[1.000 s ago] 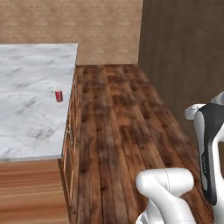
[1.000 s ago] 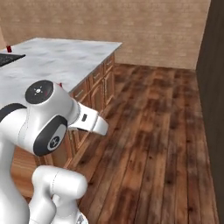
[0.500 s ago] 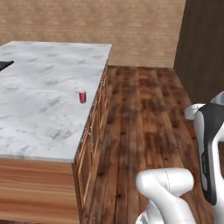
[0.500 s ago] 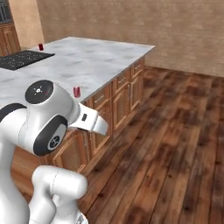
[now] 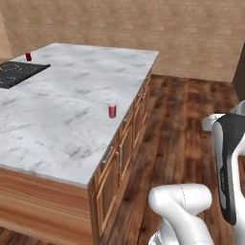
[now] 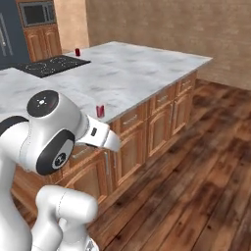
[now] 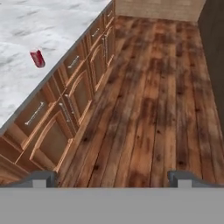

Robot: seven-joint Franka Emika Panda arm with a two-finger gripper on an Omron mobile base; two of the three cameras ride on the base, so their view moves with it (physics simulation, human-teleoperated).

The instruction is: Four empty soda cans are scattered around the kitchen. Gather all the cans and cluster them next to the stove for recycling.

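Evenly lit rendered kitchen with soft, flat light and no glare. The marble countertop (image 5: 57, 110) looks bright; the cabinets below its edge sit darker. Everything appears slightly soft and low-resolution.

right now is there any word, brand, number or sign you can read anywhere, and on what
None can be read.
Red soda can near the counter edge: any label is too small and blurred.
Red soda can beside the stove: too small to read.
Stove: white burner rings, no text.
Microwave: nothing legible.
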